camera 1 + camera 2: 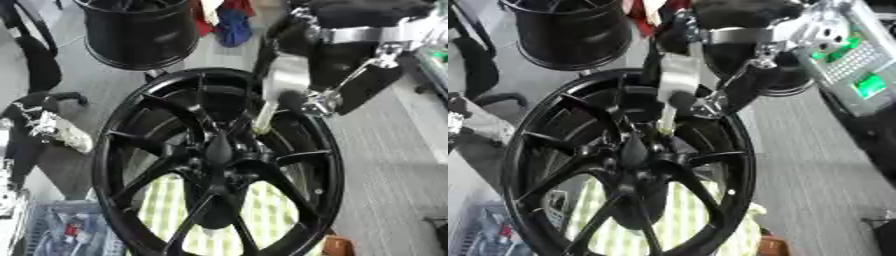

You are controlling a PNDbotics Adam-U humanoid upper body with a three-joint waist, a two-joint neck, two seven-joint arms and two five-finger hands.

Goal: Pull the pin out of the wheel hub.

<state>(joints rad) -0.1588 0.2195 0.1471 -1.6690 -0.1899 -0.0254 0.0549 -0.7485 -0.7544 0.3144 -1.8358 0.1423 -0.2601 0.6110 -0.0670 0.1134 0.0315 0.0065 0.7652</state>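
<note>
One hand is doing the work here: I am bringing the right hand [293, 95] down from the upper right onto the glossy black multi-spoke alloy wheel [122, 150], which is lying flat in front of me. Its fingers appear to be pinching the top of the pale, slim metal pin [264, 117], which is sitting tilted just above and to the right of the hub centre [219, 150], its lower end disappearing between the spokes.

My worry is that I am pulling off the pin's axis; it could bind in its hole, or slip out of the pinch. Dragging sideways could also rock the wheel.

Room is tight below, with spokes crowding both sides of the pin. The open way out is up and to the right, toward my arm, over bare grey floor [385, 165]. A second black wheel barrel [140, 30] is standing behind on the left, well apart. My left hand is in view at the left edge.
</note>
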